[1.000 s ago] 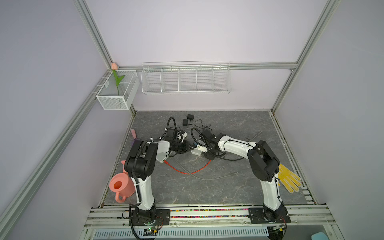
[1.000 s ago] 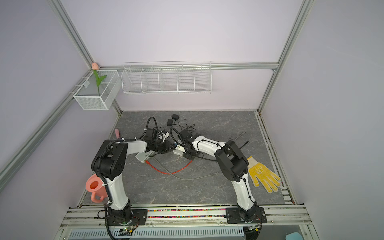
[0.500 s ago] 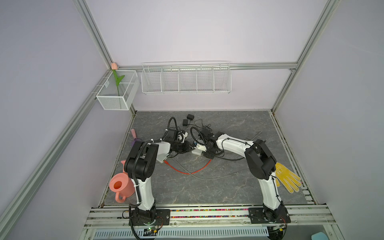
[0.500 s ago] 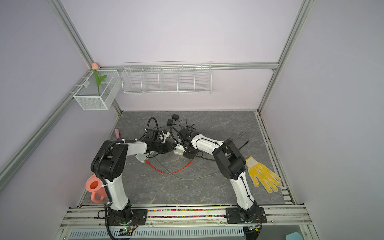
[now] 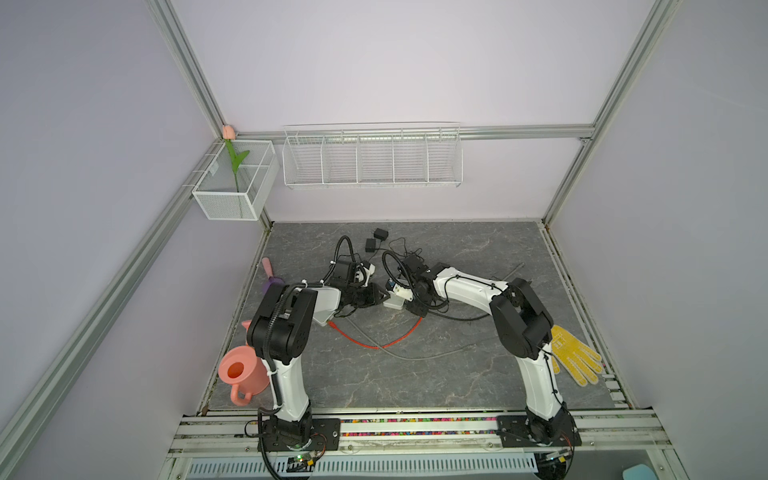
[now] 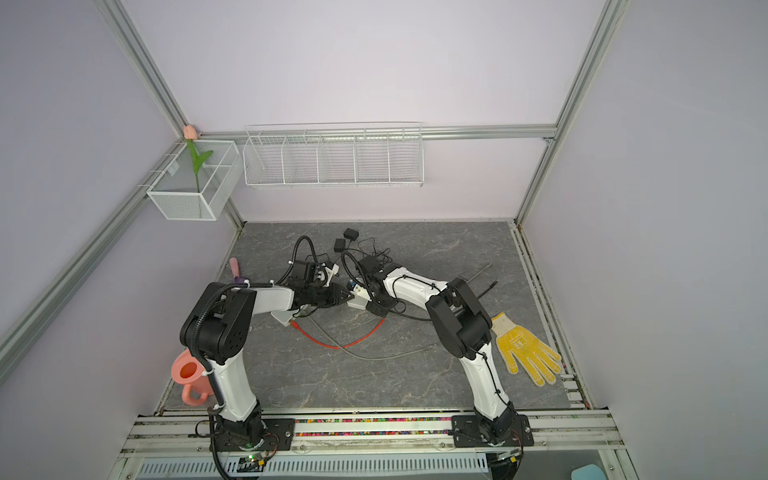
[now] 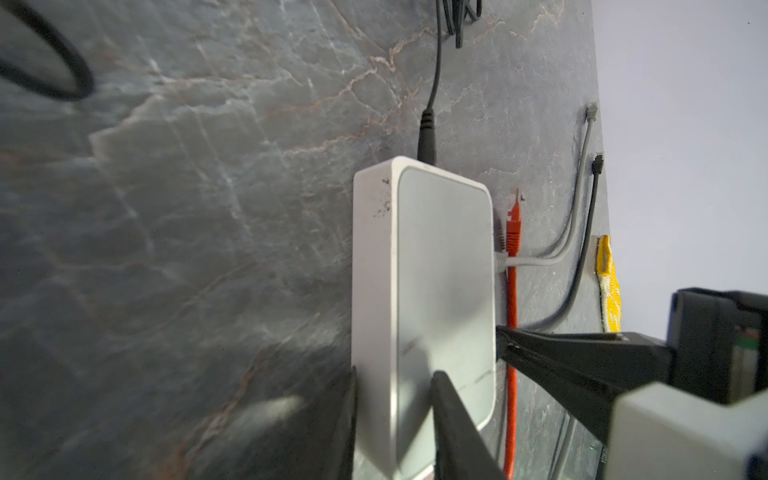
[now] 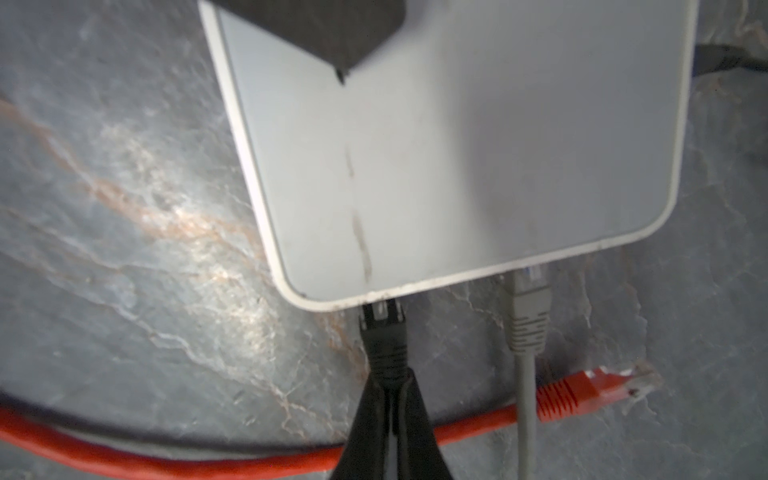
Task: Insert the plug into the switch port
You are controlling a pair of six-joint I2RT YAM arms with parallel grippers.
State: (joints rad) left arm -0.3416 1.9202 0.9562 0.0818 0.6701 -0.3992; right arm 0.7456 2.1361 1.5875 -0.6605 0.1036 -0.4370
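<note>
Tabletop: plug at switch, right-wrist view only

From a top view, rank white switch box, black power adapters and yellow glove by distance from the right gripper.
1. White switch box: at the right gripper, mid-table.
2. Black power adapters: toward the back.
3. Yellow glove: right edge.

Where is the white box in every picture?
In a top view: white box near the middle of the picture.
In a top view: same spot.
Left wrist view: big, in the middle.
Right wrist view: huge, black plug and grey plug at its edge.
Shared landmark: orange cable beside it, in all four.
</note>
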